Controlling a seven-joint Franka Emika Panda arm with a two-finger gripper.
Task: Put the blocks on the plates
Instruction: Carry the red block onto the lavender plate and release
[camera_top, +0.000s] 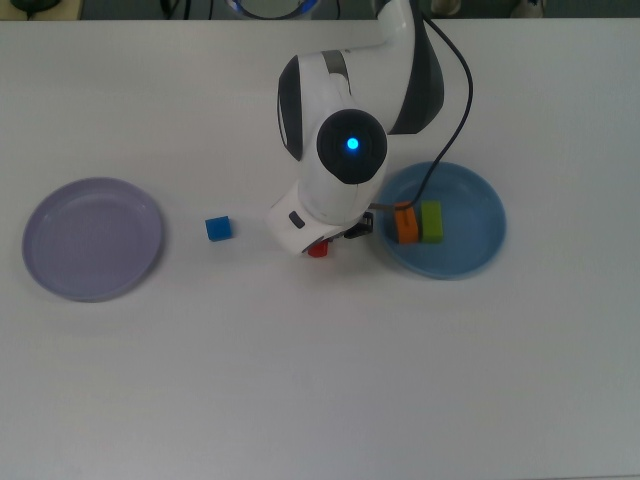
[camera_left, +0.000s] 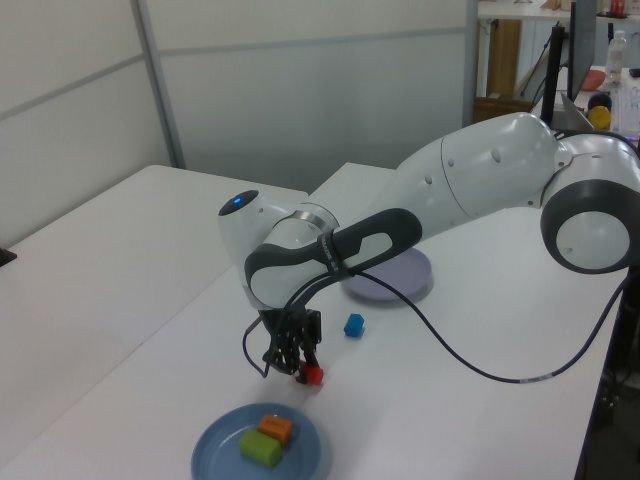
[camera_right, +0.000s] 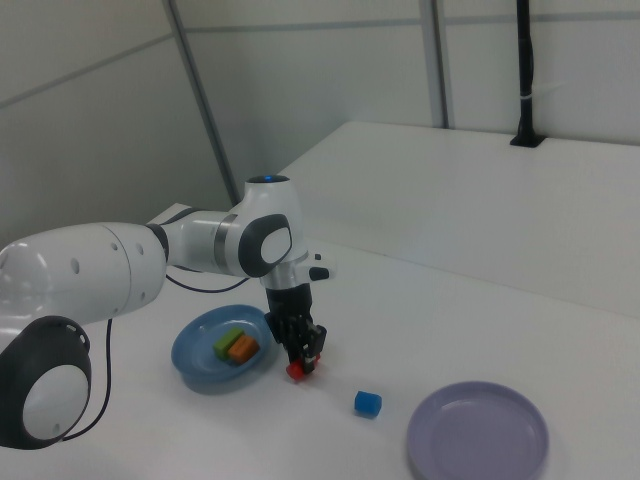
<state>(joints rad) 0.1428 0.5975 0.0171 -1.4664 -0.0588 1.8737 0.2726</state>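
Red small solid block (camera_left: 314, 374) clamped in black two-finger gripper (camera_left: 305, 372).
Hanging just beside light blue round plate (camera_top: 470, 250), toward the top view's left.

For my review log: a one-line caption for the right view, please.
Gripper closes on red block beside blue plate.
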